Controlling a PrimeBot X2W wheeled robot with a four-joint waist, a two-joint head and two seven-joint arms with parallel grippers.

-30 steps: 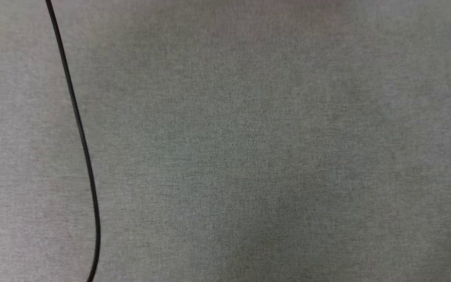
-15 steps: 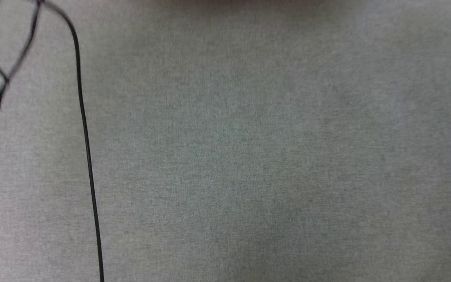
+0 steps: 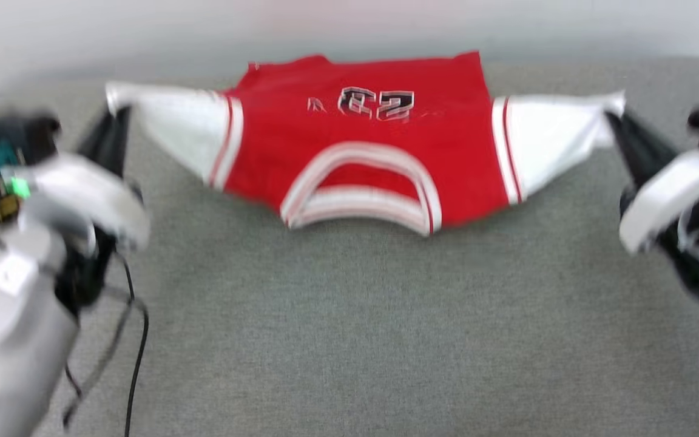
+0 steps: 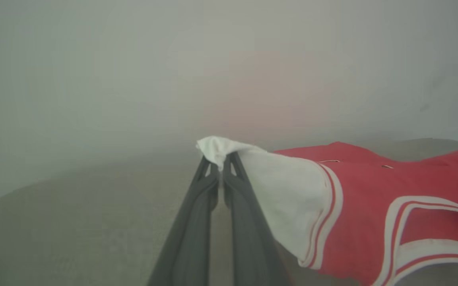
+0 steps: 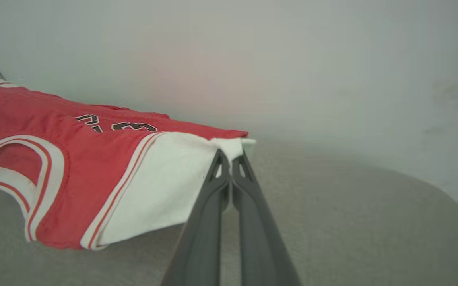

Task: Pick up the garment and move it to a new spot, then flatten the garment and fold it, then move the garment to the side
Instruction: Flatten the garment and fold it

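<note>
At left, left gripper [image 3: 116,112] fingers are pinched shut on a white sleeve tip. Red shirt [image 3: 355,152] hangs stretched between both arms over the far part of grey table [image 3: 349,340], collar nearest robot. At right, right gripper [image 3: 613,115] fingers clamp the other sleeve tip.

My head feed was smeared with motion blur: the left gripper [image 3: 120,114] and right gripper [image 3: 614,119] ghosted near the side edges of the grey cloth surface [image 3: 349,340], and the garment [image 3: 361,139] looked soft. Light was even and diffuse, without glare, leaving only faint shade under its near hem. Both wrist feeds were hazy and blocky, with the wall [image 4: 133,79] washed out and tinted faintly pink.
</note>
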